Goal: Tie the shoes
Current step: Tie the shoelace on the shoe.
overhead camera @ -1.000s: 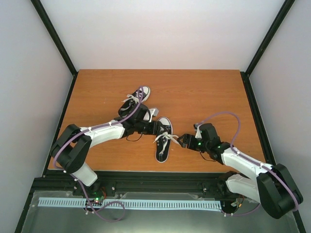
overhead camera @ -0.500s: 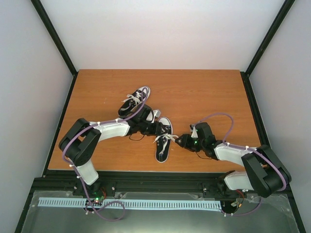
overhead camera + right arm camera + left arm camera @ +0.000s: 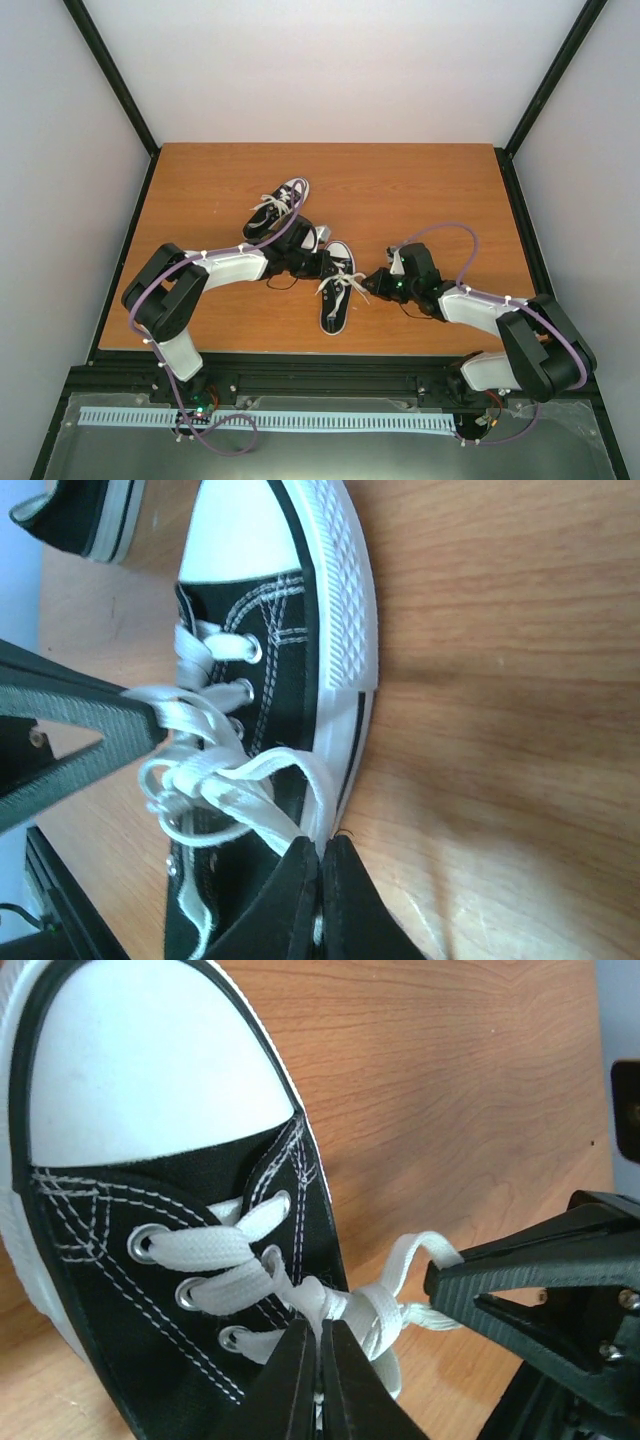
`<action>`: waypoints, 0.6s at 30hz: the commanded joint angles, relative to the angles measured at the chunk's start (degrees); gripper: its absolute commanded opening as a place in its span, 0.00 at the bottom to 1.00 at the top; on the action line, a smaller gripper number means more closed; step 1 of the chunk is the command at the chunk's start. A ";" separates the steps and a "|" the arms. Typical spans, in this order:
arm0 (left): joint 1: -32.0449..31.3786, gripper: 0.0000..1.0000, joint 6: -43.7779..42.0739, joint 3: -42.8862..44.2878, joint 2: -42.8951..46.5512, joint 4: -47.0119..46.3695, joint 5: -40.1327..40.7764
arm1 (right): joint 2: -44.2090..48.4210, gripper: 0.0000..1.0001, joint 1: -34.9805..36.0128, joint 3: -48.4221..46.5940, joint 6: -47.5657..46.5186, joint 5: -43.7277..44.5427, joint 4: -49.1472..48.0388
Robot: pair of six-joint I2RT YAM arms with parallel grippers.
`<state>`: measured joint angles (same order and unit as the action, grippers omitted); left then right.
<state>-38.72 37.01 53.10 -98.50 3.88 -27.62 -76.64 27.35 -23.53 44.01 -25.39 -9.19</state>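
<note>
Both left claw (image 3: 318, 1332) and right claw (image 3: 320, 846) pinch laces (image 3: 205, 1248) on near shoe (image 3: 335, 312).

My top camera sits high behind, looking down on the whole table (image 3: 430, 190), far off. My wrist cameras sit low and very close, facing each other across the nearer shoe (image 3: 333, 305). All three views share its laces (image 3: 340, 283).

Both tools were open a second ago and have now snapped shut. The left tool (image 3: 318, 1345) pinches a white lace (image 3: 345, 1305) on the near shoe (image 3: 337, 300). The right tool (image 3: 320, 855) has slid in closer and pinches a lace loop (image 3: 268, 768).
</note>
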 commanded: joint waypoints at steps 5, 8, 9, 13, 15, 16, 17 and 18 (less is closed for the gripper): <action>1.37 0.01 1.26 -2.40 3.73 -0.03 4.31 | -0.32 0.03 -0.11 -5.54 -2.10 4.59 3.10; 2.21 0.01 1.39 -4.24 4.74 1.00 5.10 | -1.63 0.03 -0.17 -7.28 -1.28 7.78 4.27; 2.55 0.01 1.59 -5.08 5.13 1.04 5.21 | -2.36 0.03 -0.19 -7.83 -0.95 9.02 4.94; 4.29 0.01 2.20 -8.61 6.94 0.93 5.48 | -5.10 0.03 -0.37 -9.20 0.12 12.05 5.91; 5.12 0.01 1.91 -9.81 8.49 1.45 5.88 | -6.35 0.03 -0.45 -9.50 0.50 12.60 5.79; 5.45 0.01 1.72 -10.30 9.04 1.94 5.94 | -6.79 0.03 -0.46 -9.64 0.62 12.71 5.72; 5.75 0.01 1.54 -10.64 9.46 2.31 5.92 | -7.07 0.03 -0.58 -9.88 0.70 12.78 5.75; 5.98 0.01 1.36 -11.06 9.87 2.50 5.81 | -7.19 0.03 -0.55 -10.01 0.69 12.89 5.99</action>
<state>-33.89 38.09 42.92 -91.46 4.82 -22.72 -82.78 27.27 -32.05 43.99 -15.51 -4.27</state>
